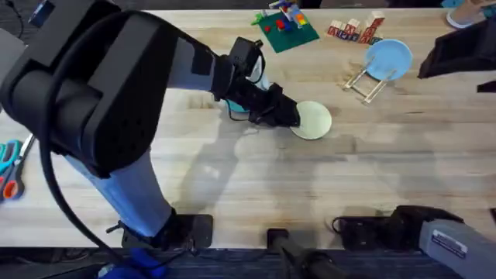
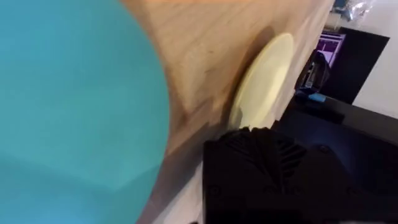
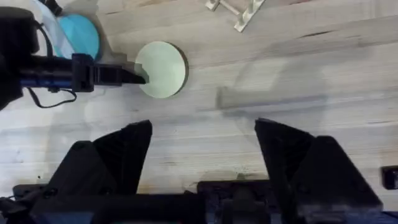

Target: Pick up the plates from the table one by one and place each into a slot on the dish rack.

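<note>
A pale cream-yellow plate [image 1: 316, 122] lies flat near the middle of the table [image 1: 232, 186]. My left gripper [image 1: 284, 115] reaches across to its left rim and touches it; the left wrist view shows that plate [image 2: 264, 78] edge-on. A bright blue plate [image 1: 235, 109] lies mostly hidden under the left arm, and looms close in the left wrist view [image 2: 74, 106]. A light blue plate [image 1: 388, 59] stands in the dish rack [image 1: 364, 84] at the back right. My right gripper [image 3: 202, 134] hovers open and empty over the right side of the table, apart from the cream plate [image 3: 163, 68].
A green baseplate with bricks [image 1: 285, 27] and wooden letter blocks [image 1: 355, 31] sit along the far edge. Scissors [image 1: 8, 167] lie at the left edge. My right gripper hovers at the far right. Bare wood stretches in front of the rack.
</note>
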You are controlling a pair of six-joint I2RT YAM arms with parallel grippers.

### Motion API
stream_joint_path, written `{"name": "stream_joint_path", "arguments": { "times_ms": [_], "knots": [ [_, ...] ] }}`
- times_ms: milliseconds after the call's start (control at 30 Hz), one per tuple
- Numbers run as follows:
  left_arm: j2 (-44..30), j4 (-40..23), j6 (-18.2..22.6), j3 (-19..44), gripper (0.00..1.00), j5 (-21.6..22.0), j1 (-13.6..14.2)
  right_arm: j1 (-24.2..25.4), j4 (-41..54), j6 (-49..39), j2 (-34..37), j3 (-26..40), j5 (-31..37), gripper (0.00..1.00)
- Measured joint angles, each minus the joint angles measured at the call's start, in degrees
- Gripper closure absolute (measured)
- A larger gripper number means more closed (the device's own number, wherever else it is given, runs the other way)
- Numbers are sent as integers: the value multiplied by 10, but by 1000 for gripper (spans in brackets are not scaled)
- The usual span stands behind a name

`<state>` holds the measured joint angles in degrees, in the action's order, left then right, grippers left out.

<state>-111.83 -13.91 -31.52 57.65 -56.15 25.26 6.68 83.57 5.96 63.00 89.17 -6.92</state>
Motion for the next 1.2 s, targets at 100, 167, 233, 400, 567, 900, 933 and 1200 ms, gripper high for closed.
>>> {"name": "stream_joint_path", "arguments": {
  "times_ms": [100,167,233,400,567,900,933,1200],
  "knots": [
    [-4,0,5,1,961,-1,0,0,0,0,0,0,0,6],
    [-8,1,10,1,961,1,1,0,0,0,0,0,0,6],
    [-9,1,11,2,961,2,2,0,0,0,0,0,0,6],
    [-11,2,11,2,961,2,2,0,0,0,0,0,0,6],
    [-11,2,11,3,961,2,2,0,0,0,0,0,0,5],
    [-11,2,11,3,961,2,2,0,19,0,0,-1,-10,5],
    [-11,2,11,3,961,2,2,0,16,0,0,-5,-18,5],
    [-11,2,12,3,960,2,2,0,-53,-13,0,-125,-121,5]
  ]
}}
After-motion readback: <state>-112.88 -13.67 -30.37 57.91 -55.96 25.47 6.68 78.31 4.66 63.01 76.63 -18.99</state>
